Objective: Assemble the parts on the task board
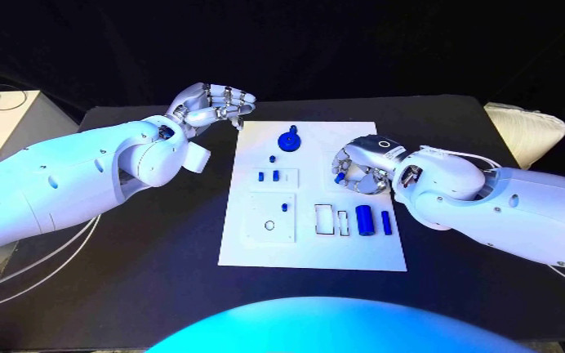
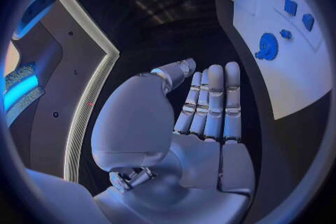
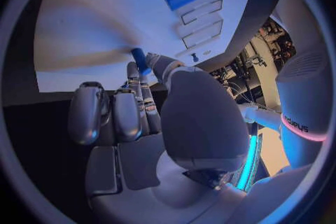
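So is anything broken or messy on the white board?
Nothing stands out. The blue parts lie neatly on the task board, none spilled onto the table. The right robot hand pinches a small blue piece above it.

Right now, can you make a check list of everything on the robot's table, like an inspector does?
Surface: black table, dark all over.
Job's things: white task board in the middle; blue round part near its far end; two blue cylinders side by side near the right hand; small blue pieces at mid board.
Clutter: nothing seen.
Hands: left hand off the board by its far left corner, fingers straight and holding nothing; right hand over the board's right edge, pinching a small blue peg.
Cables: white cables under the left arm.
Surroundings: white object at the table's far right edge.
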